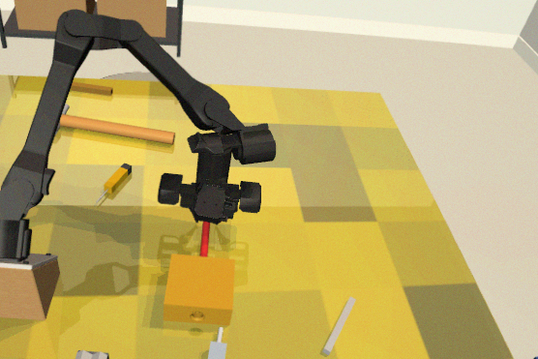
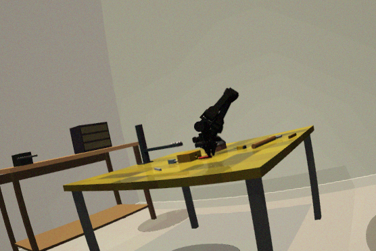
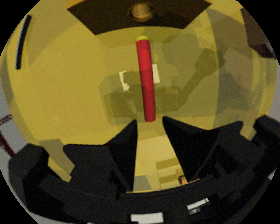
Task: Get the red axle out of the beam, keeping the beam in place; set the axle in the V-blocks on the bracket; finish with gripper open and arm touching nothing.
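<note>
The claw is parted to a moderate width, with nothing held between its fingers. The axle is seen just ahead of the fingertips, low over or on the table; contact with the top cannot be confirmed, but a resting position is judged likely. Its near end is directed toward the claw, its far end toward the beam.

In the wrist view, the full length of the axle is exposed and its far end is separated from the bore. Extraction is therefore judged complete. The beam is seated upright on the table; its original position is preserved.

Farther out, the bracket is fitted with V-blocks at the end of its raised bar. No axle is seated there.

The following steps are outstanding: the axle is to be gripped, lifted, carried past the beam and lowered into the V-blocks. The claw is then to be opened and the arm withdrawn from all contact. During gripping, the axle may be rolled aside if it is not centred between the fingers.
</note>
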Action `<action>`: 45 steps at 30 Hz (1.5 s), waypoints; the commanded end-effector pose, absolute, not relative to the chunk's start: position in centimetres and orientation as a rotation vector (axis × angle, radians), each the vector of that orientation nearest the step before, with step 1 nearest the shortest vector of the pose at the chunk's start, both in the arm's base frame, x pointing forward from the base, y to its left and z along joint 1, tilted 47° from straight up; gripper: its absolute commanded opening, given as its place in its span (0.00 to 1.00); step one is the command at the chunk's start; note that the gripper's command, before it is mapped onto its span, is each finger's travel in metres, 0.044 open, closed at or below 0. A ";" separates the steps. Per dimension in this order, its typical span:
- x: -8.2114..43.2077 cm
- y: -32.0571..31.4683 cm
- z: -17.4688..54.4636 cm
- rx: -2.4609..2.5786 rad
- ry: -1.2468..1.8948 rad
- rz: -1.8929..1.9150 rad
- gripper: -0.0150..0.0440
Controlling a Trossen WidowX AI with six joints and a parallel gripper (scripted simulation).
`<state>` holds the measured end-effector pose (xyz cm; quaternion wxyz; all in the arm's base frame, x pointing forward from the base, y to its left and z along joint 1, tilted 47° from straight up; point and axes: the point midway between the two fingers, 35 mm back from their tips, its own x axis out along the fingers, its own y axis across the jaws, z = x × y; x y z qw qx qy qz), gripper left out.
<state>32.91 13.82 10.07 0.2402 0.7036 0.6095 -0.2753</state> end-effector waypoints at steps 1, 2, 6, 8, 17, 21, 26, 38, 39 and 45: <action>32.9 13.8 10.1 1.925 1.668 -0.752 0.70; 32.9 13.8 10.1 1.925 1.668 -0.752 0.74; 32.8 13.2 10.7 1.925 1.664 -0.758 0.92; 32.8 12.9 10.9 1.925 1.664 -0.759 1.00; 32.6 11.8 12.0 1.924 1.664 -0.759 1.00; 32.6 11.3 12.4 1.924 1.663 -0.760 1.00; 32.5 10.7 13.0 1.924 1.663 -0.760 1.00; 31.8 6.2 10.7 1.913 1.663 -0.751 1.00; 31.8 6.0 10.6 1.912 1.663 -0.751 1.00; 31.8 6.2 10.4 1.912 1.663 -0.751 1.00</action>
